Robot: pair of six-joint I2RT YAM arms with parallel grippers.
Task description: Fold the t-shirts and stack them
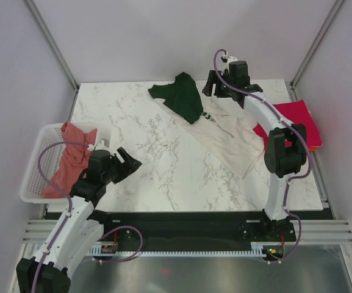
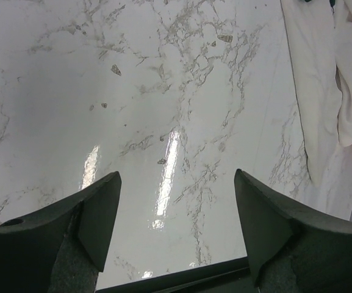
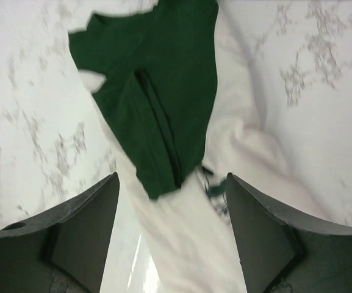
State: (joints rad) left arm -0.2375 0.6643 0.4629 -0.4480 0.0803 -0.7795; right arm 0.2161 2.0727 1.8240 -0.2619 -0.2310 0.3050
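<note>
The cream t-shirt (image 1: 227,139) lies crumpled and stretched diagonally at the back right of the table. A dark green t-shirt lies over it at the far end. My right gripper (image 1: 215,90) hovers open above that end; in the right wrist view the green t-shirt (image 3: 157,79) and cream cloth (image 3: 249,140) lie below the spread fingers (image 3: 171,176), nothing held. A salmon-pink t-shirt (image 1: 69,160) is draped in the basket. Magenta and orange t-shirts (image 1: 293,119) lie at the right edge. My left gripper (image 1: 130,162) is open over bare marble (image 2: 176,174).
A white lattice basket (image 1: 34,177) sits at the table's left edge beside my left arm. The marble tabletop (image 1: 157,159) is bounded by metal frame posts at the back corners and a black rail along the near edge.
</note>
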